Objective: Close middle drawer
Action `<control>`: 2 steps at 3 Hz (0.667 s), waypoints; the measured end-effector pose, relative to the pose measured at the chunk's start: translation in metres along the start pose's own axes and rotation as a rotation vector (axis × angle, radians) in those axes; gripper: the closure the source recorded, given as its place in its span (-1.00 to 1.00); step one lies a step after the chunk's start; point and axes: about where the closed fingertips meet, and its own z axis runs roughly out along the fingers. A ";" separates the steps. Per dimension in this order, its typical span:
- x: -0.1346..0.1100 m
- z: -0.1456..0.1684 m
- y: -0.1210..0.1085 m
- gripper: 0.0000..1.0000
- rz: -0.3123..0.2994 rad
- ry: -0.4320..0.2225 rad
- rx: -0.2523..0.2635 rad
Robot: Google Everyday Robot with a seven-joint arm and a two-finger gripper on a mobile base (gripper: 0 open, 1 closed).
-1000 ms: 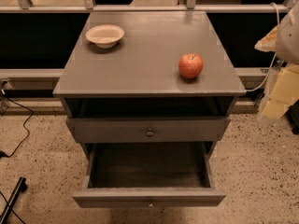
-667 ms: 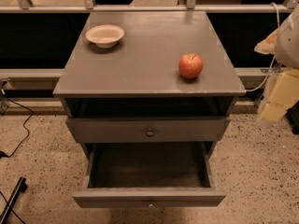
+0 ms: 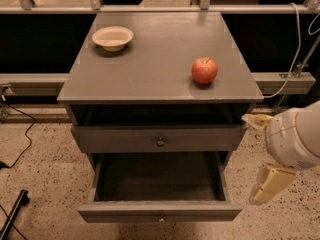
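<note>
Pincer (image 3: 255, 159) just right of open middle drawer (image 3: 125, 213)

The flat top of the grey wooden cabinet (image 3: 160, 49) carries two things, well apart from each other. A shallow cream-coloured round bowl (image 3: 113, 37) stands upright near the far left corner. A red apple (image 3: 204, 70), stem dimple up, sits towards the right side, nearer the front edge than the bowl is. The cabinet stands on a speckled beige stone-like floor (image 3: 45, 169). A thin black cable (image 3: 31, 129) curves across the floor to the left of the cabinet, and a dark bar-shaped object (image 3: 14, 214) lies at the lower left corner. The gripper (image 3: 270, 180) hangs over the floor just beside the cabinet's right front corner.
</note>
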 end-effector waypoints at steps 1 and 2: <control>0.000 0.000 0.000 -1.00 0.000 0.000 0.000; 0.000 0.050 0.004 -1.00 -0.010 -0.078 -0.047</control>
